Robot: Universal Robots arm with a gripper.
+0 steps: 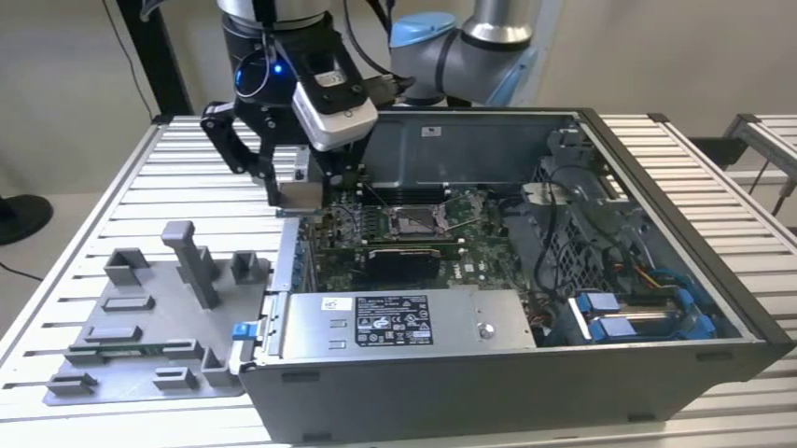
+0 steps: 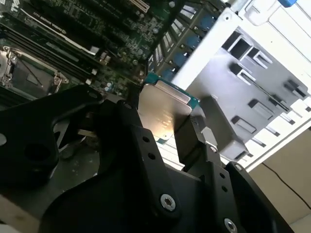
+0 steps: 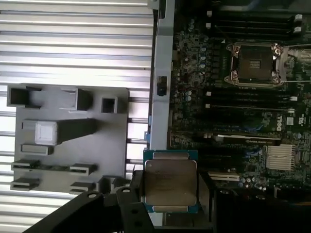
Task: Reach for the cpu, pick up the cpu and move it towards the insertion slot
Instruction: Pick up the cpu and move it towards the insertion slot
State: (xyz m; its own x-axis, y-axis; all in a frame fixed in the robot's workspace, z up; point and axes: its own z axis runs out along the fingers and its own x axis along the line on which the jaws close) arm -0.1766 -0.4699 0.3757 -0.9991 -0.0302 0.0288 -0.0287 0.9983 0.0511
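Note:
The cpu (image 3: 170, 180), a small square chip with a pale silver face and a green rim, sits between my black fingers (image 3: 132, 190); my gripper (image 3: 170, 191) is shut on it. In the exterior view my gripper (image 1: 301, 198) hangs with the cpu (image 1: 302, 194) over the open computer case's wall on the exterior view's left, above the motherboard's edge. The insertion slot (image 1: 415, 221), a silver-framed socket with a dark centre, lies in the middle of the green board, apart from the chip. The second wrist view shows the cpu (image 2: 163, 114) and the insertion slot (image 2: 29, 73) too.
The open computer case (image 1: 673, 187) rests on a slatted metal table (image 1: 100, 187). A grey fixture plate (image 1: 137, 317) with raised blocks lies on the exterior view's left. A power supply box (image 1: 398, 322) and blue-tabbed drive bays (image 1: 636, 317) fill the case's near side.

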